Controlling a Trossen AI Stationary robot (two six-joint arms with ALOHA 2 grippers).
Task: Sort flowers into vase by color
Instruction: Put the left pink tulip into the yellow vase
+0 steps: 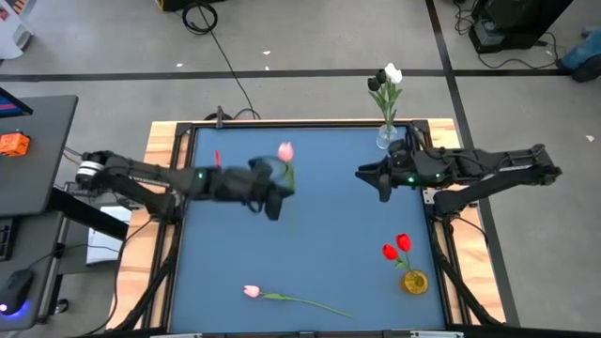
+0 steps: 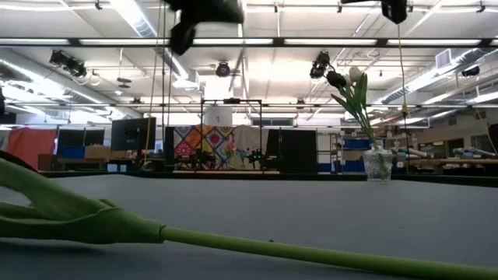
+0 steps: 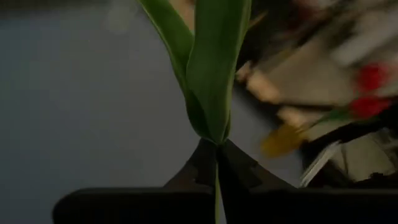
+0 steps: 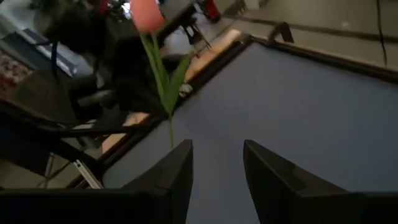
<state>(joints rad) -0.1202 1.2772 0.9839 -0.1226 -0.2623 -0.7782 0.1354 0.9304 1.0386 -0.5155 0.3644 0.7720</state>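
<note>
- Left gripper (image 1: 274, 192): motion-blurred in the high view; cut by the top edge in the low view.
- Held pink tulip (image 4: 147, 14): head cropped at the edge of the right wrist view; only leaves and stem show in the left wrist view.
- Lying tulip (image 2: 101, 222): head out of frame in the low view.
- Red tulips (image 3: 367, 90) and yellow vase (image 3: 281, 140): smeared in the left wrist view.

The pink artificial tulip (image 1: 285, 152) stands upright in the left end effector (image 1: 275, 188) at upper centre of the blue tabletop (image 1: 329, 225). The clear glass vase (image 1: 387, 137) sits upper right, the small yellow vase (image 1: 414, 281) lower right, and another pink tulip (image 1: 252, 292) lies along the bottom edge.
</note>
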